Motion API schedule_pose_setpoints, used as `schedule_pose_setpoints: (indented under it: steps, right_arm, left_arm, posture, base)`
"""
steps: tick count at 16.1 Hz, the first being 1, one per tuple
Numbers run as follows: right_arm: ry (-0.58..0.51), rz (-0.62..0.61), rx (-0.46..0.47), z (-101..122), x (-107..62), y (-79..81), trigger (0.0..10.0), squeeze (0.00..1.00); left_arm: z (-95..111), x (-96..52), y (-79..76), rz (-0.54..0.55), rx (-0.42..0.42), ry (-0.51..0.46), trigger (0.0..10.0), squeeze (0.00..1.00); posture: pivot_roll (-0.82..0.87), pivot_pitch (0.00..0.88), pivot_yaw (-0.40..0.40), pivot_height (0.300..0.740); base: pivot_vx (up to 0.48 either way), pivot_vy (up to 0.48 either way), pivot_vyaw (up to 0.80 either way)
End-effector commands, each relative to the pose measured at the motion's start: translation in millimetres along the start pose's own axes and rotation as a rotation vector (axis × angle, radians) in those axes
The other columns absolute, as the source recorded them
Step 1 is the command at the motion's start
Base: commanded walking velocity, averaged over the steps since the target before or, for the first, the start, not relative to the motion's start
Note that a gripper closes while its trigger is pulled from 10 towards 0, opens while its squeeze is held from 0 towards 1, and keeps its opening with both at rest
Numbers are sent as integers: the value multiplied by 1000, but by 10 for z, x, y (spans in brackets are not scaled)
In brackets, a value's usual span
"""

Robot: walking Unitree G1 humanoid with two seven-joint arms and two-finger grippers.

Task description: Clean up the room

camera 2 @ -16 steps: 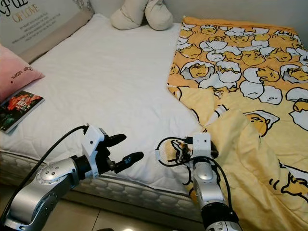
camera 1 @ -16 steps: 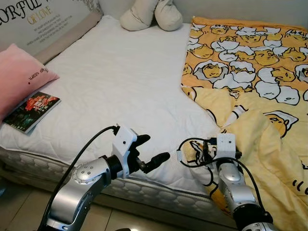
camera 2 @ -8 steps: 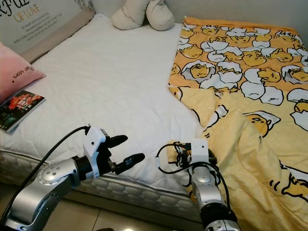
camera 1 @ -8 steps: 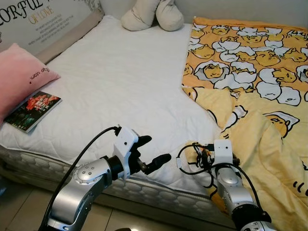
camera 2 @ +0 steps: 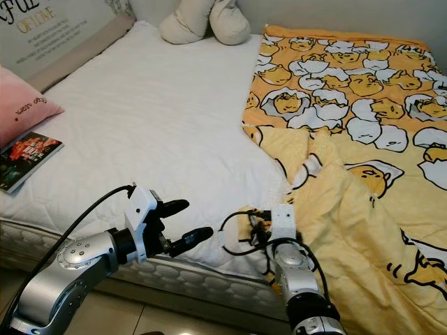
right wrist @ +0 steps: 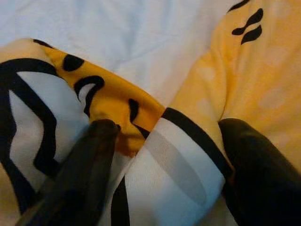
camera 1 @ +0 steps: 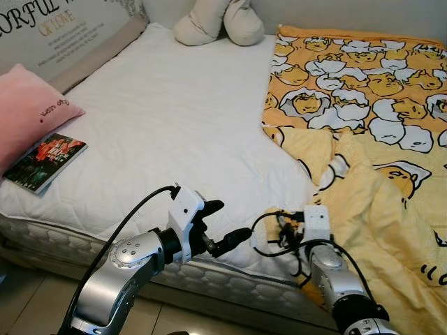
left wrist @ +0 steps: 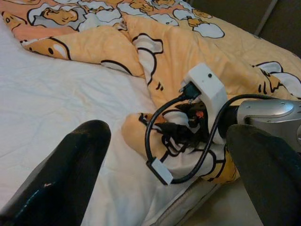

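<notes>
Orange cartoon-egg blanket, white mattress, pink pillow

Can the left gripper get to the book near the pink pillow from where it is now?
Probably yes: the book lies uncovered on the mattress, and the left gripper is open and free, though some way off.

yellow cartoon-print blanket rumpled over the bed's right half

The two eye views look from the robot's head forward and down over the near edge of the bed; they share almost the same scene, a little shifted sideways. The left wrist view looks along its fingers across the near edge toward the blanket. The right wrist view is very close on the blanket.
</notes>
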State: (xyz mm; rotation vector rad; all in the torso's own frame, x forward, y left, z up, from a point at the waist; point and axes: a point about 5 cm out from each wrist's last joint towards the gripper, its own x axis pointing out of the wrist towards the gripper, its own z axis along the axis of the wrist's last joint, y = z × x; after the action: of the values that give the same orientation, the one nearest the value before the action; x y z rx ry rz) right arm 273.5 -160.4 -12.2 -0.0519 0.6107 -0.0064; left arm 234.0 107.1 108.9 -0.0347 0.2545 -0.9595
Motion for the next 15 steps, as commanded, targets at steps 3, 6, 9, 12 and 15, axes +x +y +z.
schedule_pose_setpoints:
  steps: [3,6,9,12,15]
  right_arm:
    - [33,155,-1,-109,-57,205,0,0]
    - [38,313,-31,-185,-157,340,0,0]
    - [71,422,-54,-299,-265,375,0,0]
    - [122,572,-88,-468,-425,392,0,0]
    - [176,690,-107,-594,-546,399,0,0]
  left_arm:
    - [-9,-2,20,-4,6,20,10000,0]
    - [-16,-5,22,-6,3,24,10000,0]
    - [-30,-8,18,-7,-6,27,10000,0]
    - [-42,-11,16,-11,-8,31,10000,0]
    - [-47,-6,19,-14,-7,34,10000,0]
  posture:
    - [22,0,19,740]
    - [19,0,19,740]
    - [16,0,17,740]
    - [12,0,18,740]
    - [11,0,20,740]
  base:
    - [0,0,0]
    - [0,0,0]
    - [0,0,0]
    - [0,0,0]
    - [0,0,0]
